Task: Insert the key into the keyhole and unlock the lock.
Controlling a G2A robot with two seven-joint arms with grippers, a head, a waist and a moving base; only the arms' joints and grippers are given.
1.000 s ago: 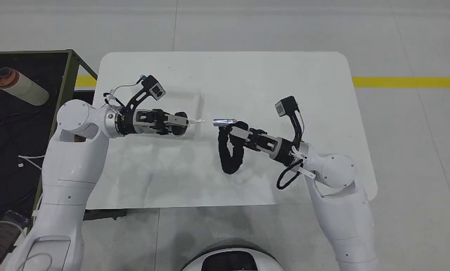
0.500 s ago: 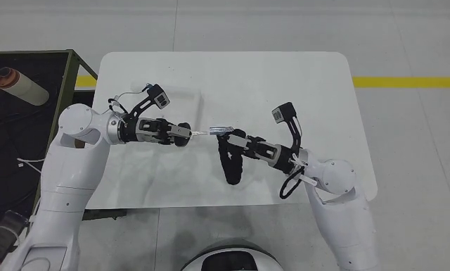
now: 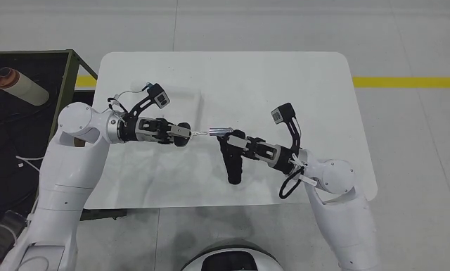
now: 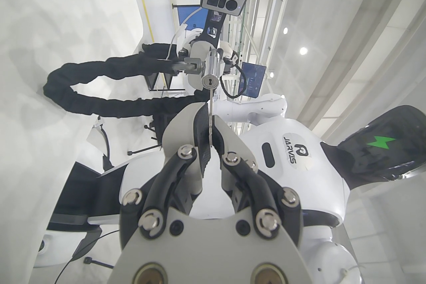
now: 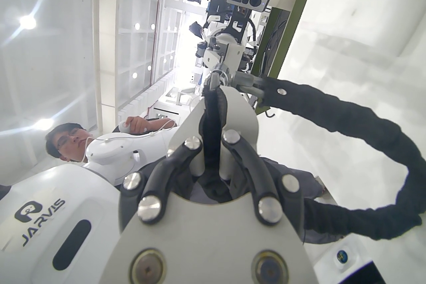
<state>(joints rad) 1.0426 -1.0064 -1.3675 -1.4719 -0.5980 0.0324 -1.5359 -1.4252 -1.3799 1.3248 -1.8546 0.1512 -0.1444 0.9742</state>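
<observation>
My left gripper [image 3: 184, 132] [image 4: 211, 125] is shut on a thin silver key [image 4: 211, 114] [image 3: 201, 133], whose blade points at the round silver keyhole face [image 4: 210, 82] of the lock; the tip meets or enters the slot. The lock is a cable lock: a silver cylinder [image 3: 221, 131] on a black fabric-covered loop [image 3: 233, 162] [image 4: 100, 99] [image 5: 349, 139]. My right gripper [image 3: 234, 139] [image 5: 213, 99] is shut on the black cable just behind the cylinder and holds it above the white table [image 3: 281, 81]. The loop hangs down toward the table's near side.
A dark green cart [image 3: 42, 67] with a roll on it stands past the table's left edge. A yellow floor line [image 3: 401, 82] runs off to the right.
Both arms came together over the table's middle, closing the gap between key and lock cylinder. The black loop has swung lower and narrower.
</observation>
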